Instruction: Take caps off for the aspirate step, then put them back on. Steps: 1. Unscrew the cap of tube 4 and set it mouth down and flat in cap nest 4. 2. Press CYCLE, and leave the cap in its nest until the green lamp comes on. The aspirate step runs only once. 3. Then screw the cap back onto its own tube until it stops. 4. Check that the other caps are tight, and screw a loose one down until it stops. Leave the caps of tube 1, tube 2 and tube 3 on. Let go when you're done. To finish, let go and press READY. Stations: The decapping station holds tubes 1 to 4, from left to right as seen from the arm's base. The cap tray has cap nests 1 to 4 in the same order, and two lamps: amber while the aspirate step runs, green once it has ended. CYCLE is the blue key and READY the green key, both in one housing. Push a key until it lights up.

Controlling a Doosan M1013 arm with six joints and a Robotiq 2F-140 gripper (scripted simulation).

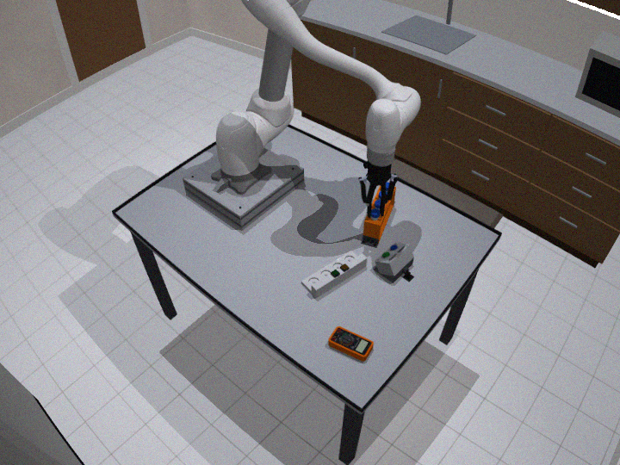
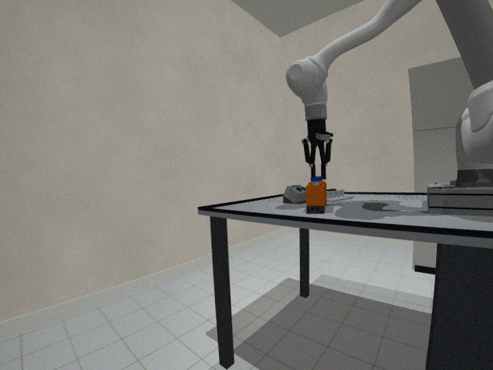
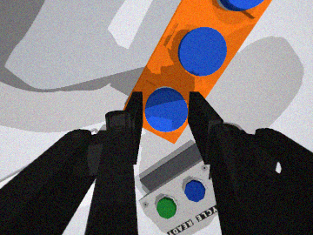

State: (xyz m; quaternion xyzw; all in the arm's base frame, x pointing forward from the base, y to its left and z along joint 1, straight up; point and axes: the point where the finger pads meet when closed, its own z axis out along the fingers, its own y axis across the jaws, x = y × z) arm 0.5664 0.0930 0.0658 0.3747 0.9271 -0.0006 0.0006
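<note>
The orange decapping station (image 1: 375, 226) (image 2: 316, 196) (image 3: 162, 54) stands on the table with blue caps on its tubes. My gripper (image 1: 376, 204) (image 2: 318, 177) (image 3: 165, 107) points straight down over the end tube nearest the key housing, tube 4. Its fingers flank the blue cap of tube 4 (image 3: 166, 110) closely on both sides, a hair apart from it, and the cap sits on its tube. Two other caps (image 3: 203, 50) (image 3: 239, 3) show further along the station. The white cap tray (image 1: 313, 285) (image 2: 338, 194) lies nearby with its nests empty and its lamps dark.
The grey key housing (image 1: 400, 267) (image 2: 294, 194) (image 3: 179, 183) sits just beyond the station's end, with the blue CYCLE key (image 1: 393, 247) (image 3: 195, 191) and green READY key (image 1: 385, 254) (image 3: 166, 207), both unlit. An orange multimeter (image 1: 350, 343) lies near the table's front edge. The arm's base plate (image 1: 260, 200) is at the back left.
</note>
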